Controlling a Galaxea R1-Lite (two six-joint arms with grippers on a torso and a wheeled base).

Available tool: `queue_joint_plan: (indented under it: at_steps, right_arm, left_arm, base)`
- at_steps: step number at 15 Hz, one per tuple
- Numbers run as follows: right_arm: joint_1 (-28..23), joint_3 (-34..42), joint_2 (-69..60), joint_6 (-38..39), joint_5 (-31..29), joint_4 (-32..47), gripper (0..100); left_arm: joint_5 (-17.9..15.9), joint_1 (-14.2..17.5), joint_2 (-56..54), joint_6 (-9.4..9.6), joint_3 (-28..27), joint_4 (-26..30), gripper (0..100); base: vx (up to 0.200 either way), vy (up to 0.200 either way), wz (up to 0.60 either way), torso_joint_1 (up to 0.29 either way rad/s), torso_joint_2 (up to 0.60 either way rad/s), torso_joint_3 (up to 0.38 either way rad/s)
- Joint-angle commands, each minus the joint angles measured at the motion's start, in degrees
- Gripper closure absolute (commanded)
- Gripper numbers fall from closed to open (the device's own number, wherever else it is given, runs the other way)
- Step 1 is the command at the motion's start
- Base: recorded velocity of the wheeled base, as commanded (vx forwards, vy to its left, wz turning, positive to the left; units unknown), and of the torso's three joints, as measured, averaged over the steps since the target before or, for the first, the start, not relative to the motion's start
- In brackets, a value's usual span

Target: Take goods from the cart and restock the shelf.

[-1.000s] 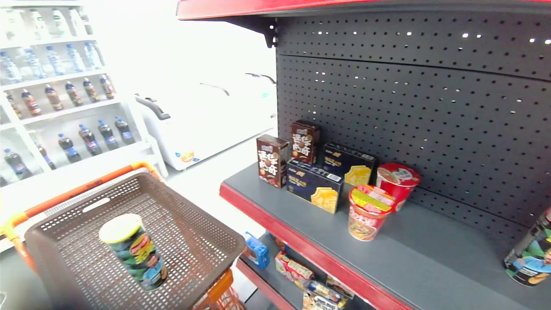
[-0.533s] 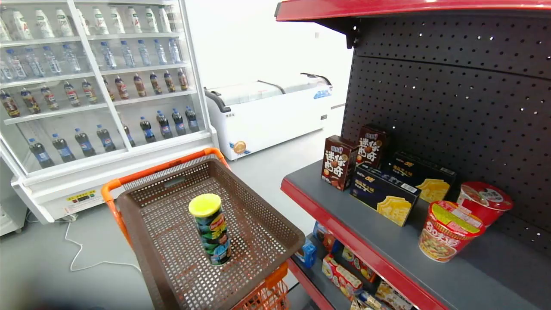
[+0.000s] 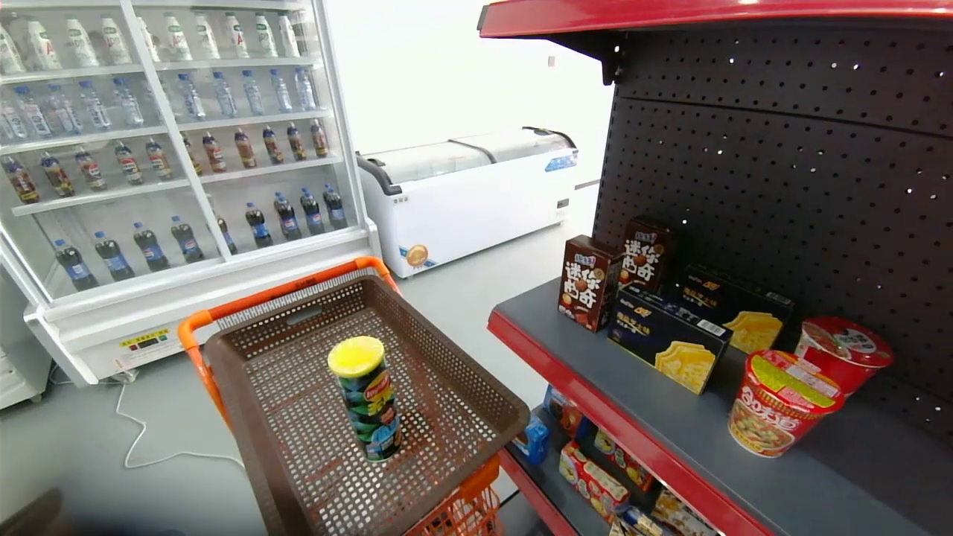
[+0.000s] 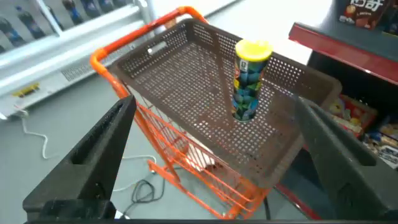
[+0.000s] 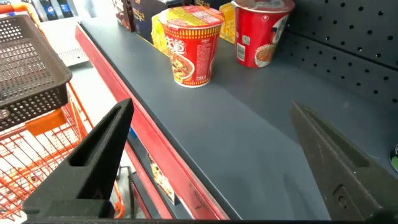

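A grey store shelf (image 3: pixel 640 402) with a red front lip and a black pegboard back stands on the right of the head view. Beyond it, that view takes in a glass-fronted drinks cooler (image 3: pixel 171 149) full of bottles and a white chest freezer (image 3: pixel 469 193) against the far wall. Left of the shelf stands an orange cart (image 3: pixel 257 301) carrying a brown perforated basket (image 3: pixel 447 380).

On the shelf, from the cart end inward, stand two brown boxes (image 3: pixel 588 283), then two dark blue boxes (image 3: pixel 666 339) one behind the other, then two red noodle cups (image 3: pixel 782 402). A lower tier holds more packets (image 3: pixel 592 476).

A tall snack can (image 3: pixel 365 398) with a yellow lid stands upright and alone near the middle of the basket.

The left wrist view looks down on the cart, with the left gripper (image 4: pixel 212 104) above the basket, its dark fingers (image 4: pixel 93 162) spread wide and holding nothing. The right wrist view looks along the shelf deck toward the noodle cups, with the right gripper (image 5: pixel 211 106) above bare deck, its fingers (image 5: pixel 336 168) also spread and empty
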Motion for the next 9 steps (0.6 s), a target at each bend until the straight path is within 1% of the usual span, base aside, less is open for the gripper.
queue_joint_plan:
  at_steps: [1, 2, 3, 4, 6, 7, 8, 9]
  right_arm:
    - [0.01, 0.0, 0.06, 0.0, 0.01, -0.01, 0]
    - [0.01, 0.0, 0.06, 0.0, 0.01, -0.01, 0]
    - [0.01, 0.0, 0.06, 0.0, 0.01, -0.01, 0]
    - [0.01, 0.0, 0.06, 0.0, 0.01, -0.01, 0]
    - [0.01, 0.0, 0.06, 0.0, 0.01, -0.01, 0]
    - [0.01, 0.0, 0.06, 0.0, 0.01, -0.01, 0]
    - [0.01, 0.0, 0.06, 0.0, 0.01, -0.01, 0]
    - [0.01, 0.0, 0.06, 0.0, 0.01, -0.01, 0]
  left_arm:
    - [-3.89, -0.4, 21.84, -1.01, -2.98, -3.83, 0]
    - [-3.71, 1.1, 26.05, 1.36, -2.28, -4.88, 0]
    - [-3.71, 1.1, 26.05, 1.36, -2.28, -4.88, 0]
    - [-4.42, 2.06, 31.94, 3.73, 2.29, -17.18, 0]
    - [-6.88, 1.45, 36.95, 4.0, 6.16, -26.94, 0]
    - [-10.57, 1.18, 41.35, 4.08, 8.44, -33.09, 0]
    - [-13.82, 0.83, 44.25, 4.08, 8.97, -35.11, 0]
    - [-15.93, -0.31, 46.44, 4.08, 8.88, -36.34, 0]
  base:
    - [0.0, 0.0, 0.0, 0.0, 0.0, 0.0]
    - [0.0, 0.0, 0.0, 0.0, 0.0, 0.0]
    - [0.0, 0.0, 0.0, 0.0, 0.0, 0.0]
    - [0.0, 0.0, 0.0, 0.0, 0.0, 0.0]
    - [0.0, 0.0, 0.0, 0.0, 0.0, 0.0]
    - [0.0, 0.0, 0.0, 0.0, 0.0, 0.0]
    - [0.0, 0.0, 0.0, 0.0, 0.0, 0.0]
    - [0.0, 0.0, 0.0, 0.0, 0.0, 0.0]
